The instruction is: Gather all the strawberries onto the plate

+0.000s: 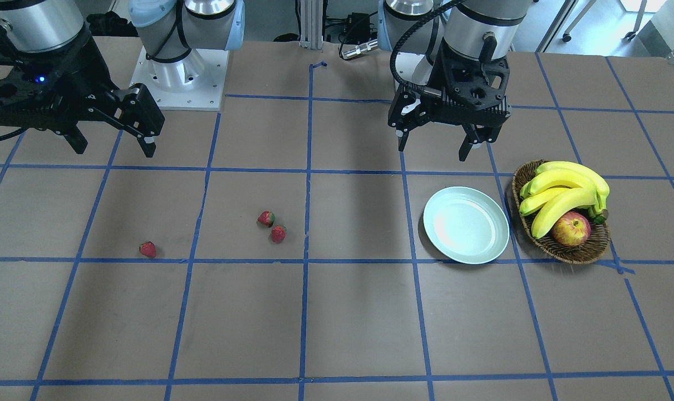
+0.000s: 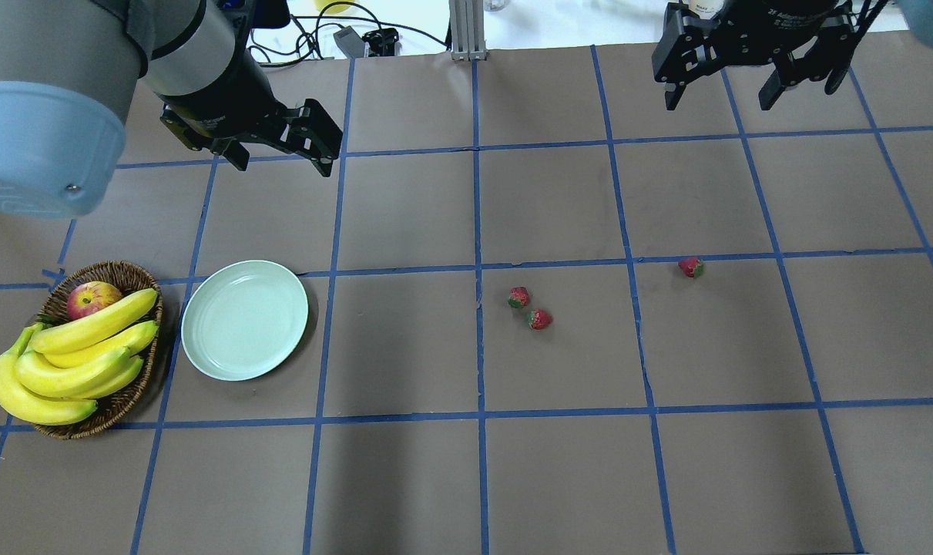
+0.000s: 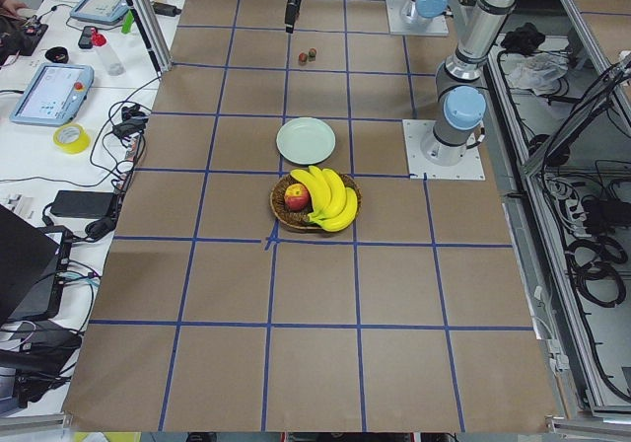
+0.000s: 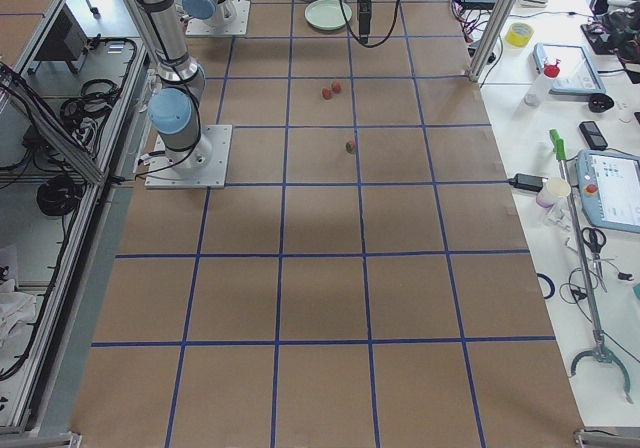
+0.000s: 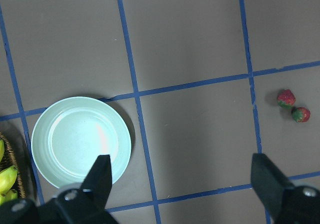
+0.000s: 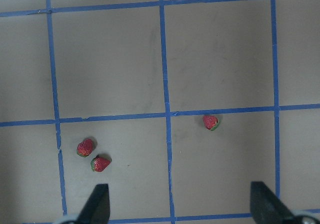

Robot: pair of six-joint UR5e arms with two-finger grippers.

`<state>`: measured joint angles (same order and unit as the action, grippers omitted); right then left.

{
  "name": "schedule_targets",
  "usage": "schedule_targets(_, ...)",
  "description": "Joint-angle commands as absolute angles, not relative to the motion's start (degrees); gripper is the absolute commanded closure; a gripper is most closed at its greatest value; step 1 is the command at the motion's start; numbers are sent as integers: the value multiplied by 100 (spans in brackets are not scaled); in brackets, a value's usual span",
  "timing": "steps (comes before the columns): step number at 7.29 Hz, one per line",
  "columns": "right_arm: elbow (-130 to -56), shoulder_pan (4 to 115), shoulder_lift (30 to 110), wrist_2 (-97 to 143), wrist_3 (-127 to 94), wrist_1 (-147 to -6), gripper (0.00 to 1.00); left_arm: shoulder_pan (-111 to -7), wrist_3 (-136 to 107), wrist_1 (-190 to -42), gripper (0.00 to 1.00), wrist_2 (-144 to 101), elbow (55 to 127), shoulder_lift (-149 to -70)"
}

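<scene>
Three small red strawberries lie on the brown table. Two lie close together (image 2: 518, 297) (image 2: 539, 318) near the middle, and one (image 2: 691, 267) lies alone farther right. The pale mint plate (image 2: 244, 320) sits empty at the left, next to the basket. My left gripper (image 2: 283, 166) is open and empty, above the table beyond the plate. Its wrist view shows the plate (image 5: 81, 141) and the pair of strawberries (image 5: 286, 98). My right gripper (image 2: 719, 104) is open and empty at the far right. Its wrist view shows all three strawberries (image 6: 85, 147) (image 6: 100, 163) (image 6: 211, 122) below it.
A brown wicker basket (image 2: 131, 274) holding bananas (image 2: 81, 347) and a red-yellow apple (image 2: 92, 299) stands just left of the plate. Blue tape lines divide the table into squares. The arm bases stand at the table's robot side (image 1: 181, 78).
</scene>
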<state>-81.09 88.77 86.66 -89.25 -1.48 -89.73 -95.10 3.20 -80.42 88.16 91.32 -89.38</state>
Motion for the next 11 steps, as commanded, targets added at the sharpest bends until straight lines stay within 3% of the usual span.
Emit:
schedule_targets(1, -8112, 8877, 8666, -8921, -132, -8974, 0, -9510, 316, -8033, 0, 8815, 9132, -8938)
schedule_targets(11, -8218, 9130, 8561, -8912, -245, -8965, 0, -9501, 334, -8033, 0, 8815, 9114, -8956)
